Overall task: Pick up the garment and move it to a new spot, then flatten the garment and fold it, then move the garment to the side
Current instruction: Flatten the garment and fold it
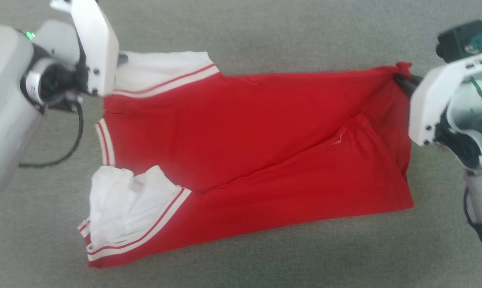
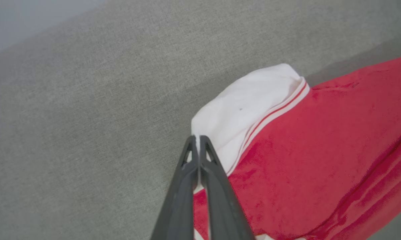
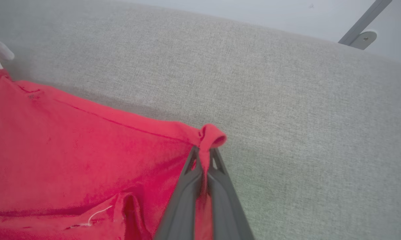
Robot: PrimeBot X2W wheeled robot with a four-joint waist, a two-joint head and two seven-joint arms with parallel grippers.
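Where the garment [image 1: 265, 140] lies: crosswise on the grey cloth-covered bench [image 1: 265, 32], neck end toward the robot's left, hem toward its right. The plain red side is up and no lettering shows.
Left gripper [image 2: 197, 138]: jaws clenched on the edge of the far white sleeve [image 2: 247, 110], with a sliver of white cloth between them.
Right gripper [image 3: 203, 155]: jaws clenched on the far hem corner, a small nub of red cloth poking out past the tips.
Far edge: drawn fairly straight between the two grips. A shadow beneath it suggests it rides slightly off the bench.
Near sleeve [image 1: 125, 208]: crumpled and bunched over on itself, with nothing touching it.
Near body: a long diagonal fold runs from beside the near sleeve toward the hem, and the cloth is doubled there.
Handling: a light, limp knit, by my judgement. It will sag and drag rather than keep its shape. It is not fragile, but a thin corner pinch could slip out under a hard pull.
Where to hold: the two far corners suit stretching it flat. For the near half, the near hem corner and the near sleeve's striped trim look firmest.
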